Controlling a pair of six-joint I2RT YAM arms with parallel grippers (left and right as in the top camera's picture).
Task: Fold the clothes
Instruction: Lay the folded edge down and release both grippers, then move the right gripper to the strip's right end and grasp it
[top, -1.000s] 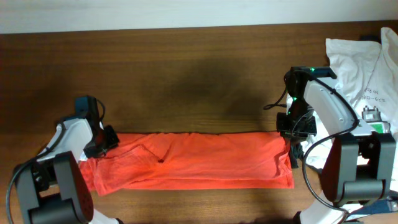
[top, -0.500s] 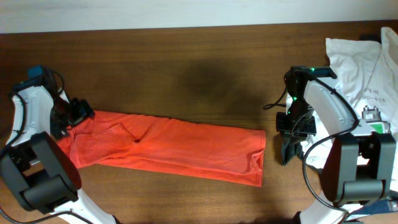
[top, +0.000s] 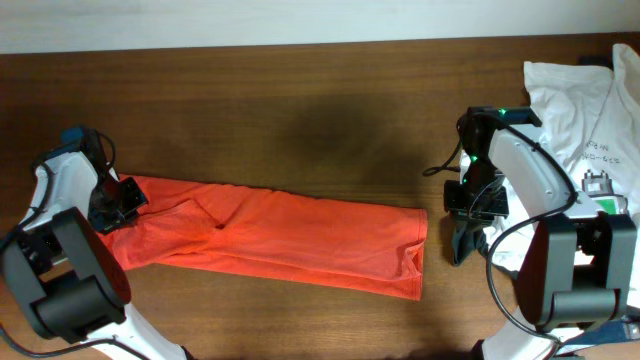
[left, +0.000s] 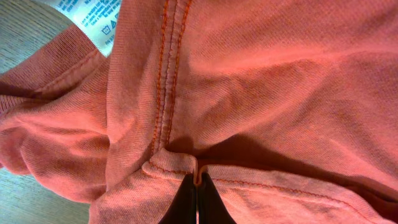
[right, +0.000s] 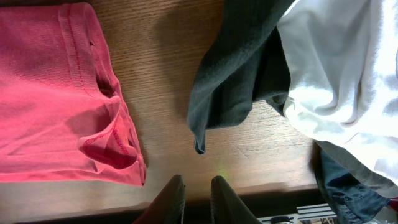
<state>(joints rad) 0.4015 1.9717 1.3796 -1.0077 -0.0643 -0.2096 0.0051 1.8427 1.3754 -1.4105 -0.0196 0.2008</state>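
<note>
Left arm bent low, the left pincer (left: 197, 186) clamped on the hem of the orange-red T-shirt (top: 270, 235) at its left end, while the right pincer (right: 196, 190) hangs slightly apart and empty just off its right end.

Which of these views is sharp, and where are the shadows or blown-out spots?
Overhead: even light, a darker patch mid table, the white T-shirt nearly washed out. Left wrist: orange-red T-shirt weave and stitching crisp, deep shadow near the bottom. Right wrist: wood grain sharp, its own fingers soft.
</note>
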